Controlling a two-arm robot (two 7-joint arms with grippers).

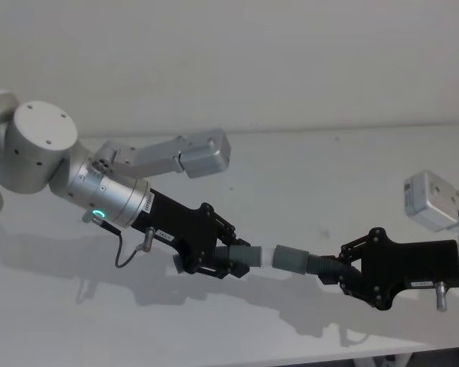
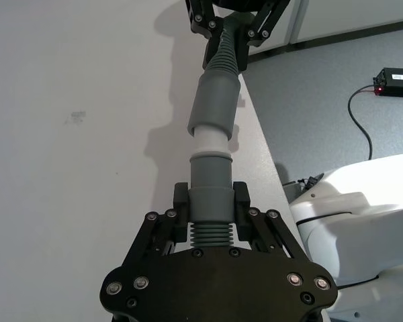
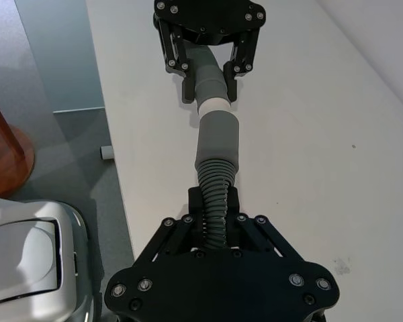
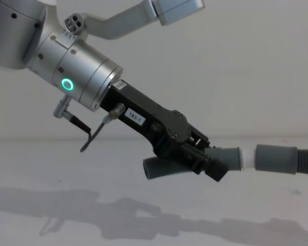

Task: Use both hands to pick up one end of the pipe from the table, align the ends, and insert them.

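Observation:
Both pieces of the pipe hang above the white table (image 1: 306, 176), lined up end to end. My left gripper (image 1: 231, 261) is shut on the piece with the white spigot (image 1: 267, 257), gripping its grey cuff (image 2: 209, 180) just ahead of the ribs. From the right, my right gripper (image 1: 341, 269) is shut on the ribbed part (image 3: 215, 194) of the other piece. That piece's smooth sleeve (image 1: 292, 260) meets the spigot, and a short band of white (image 4: 248, 158) still shows between cuff and sleeve. In the chest view the left gripper (image 4: 201, 158) holds its piece (image 4: 164, 168) level.
The table's front edge (image 1: 306, 355) runs close below both grippers. Past that edge, in the left wrist view, a black power box (image 2: 397, 80) with a cable lies on the floor. A brown wooden object (image 3: 3, 144) stands off the table's side.

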